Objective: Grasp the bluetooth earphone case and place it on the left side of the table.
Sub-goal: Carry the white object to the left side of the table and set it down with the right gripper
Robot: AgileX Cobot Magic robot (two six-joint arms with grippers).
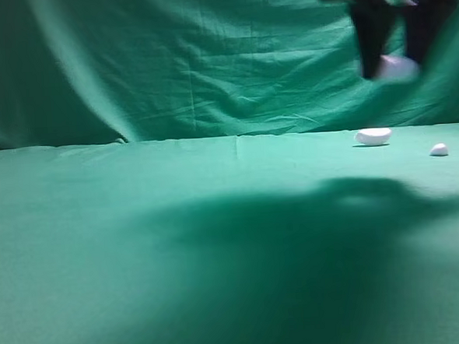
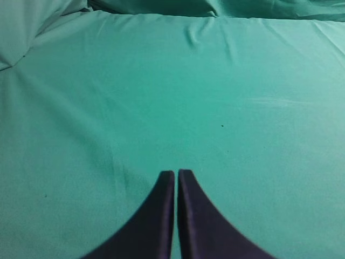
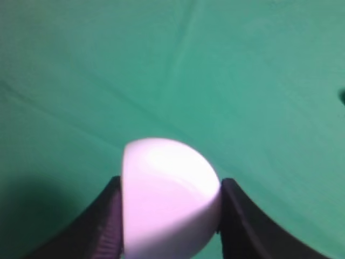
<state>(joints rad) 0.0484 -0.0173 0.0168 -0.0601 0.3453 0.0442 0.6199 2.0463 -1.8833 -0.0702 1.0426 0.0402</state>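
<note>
Your right claw (image 1: 398,56) hangs high at upper right of exterior high view, blurred, fingers pointing down. In right wrist view both dark fingers (image 3: 102,226) press against opposite sides of bluetooth earphone case (image 3: 168,197), jaws part-way apart, case clamped between them and raised clear of table (image 3: 242,81). Your left claw (image 2: 176,175) sits low over table, its two dark fingers nearly touching, thin slit between tips, nothing between them.

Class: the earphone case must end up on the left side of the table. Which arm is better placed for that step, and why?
The right. Its hand already grips the bluetooth earphone case, lifted above the table. The left hand is shut and holds nothing.
</note>
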